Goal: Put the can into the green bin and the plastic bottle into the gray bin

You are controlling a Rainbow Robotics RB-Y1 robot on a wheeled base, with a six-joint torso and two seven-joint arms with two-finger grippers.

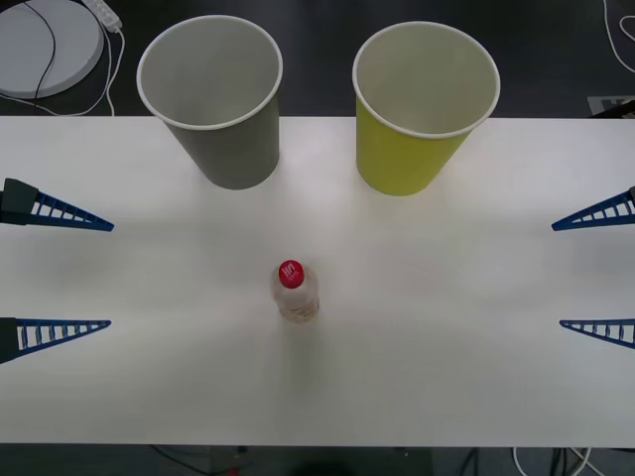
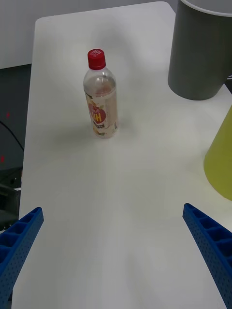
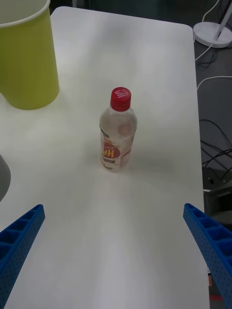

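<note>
the plastic bottle (image 1: 296, 290) stands upright near the middle of the white table (image 1: 466, 377), red cap on, well apart from both cups. the gray bin (image 1: 214, 97) stands left of center, the green bin (image 1: 421, 104) right of center, both upright. left gripper (image 1: 60, 270) and right gripper (image 1: 595, 273) hover at the table's side edges, fingers spread, holding nothing.

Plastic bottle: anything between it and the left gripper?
Nothing: bare white table separates the plastic bottle from the open left gripper, per the left wrist view.
</note>
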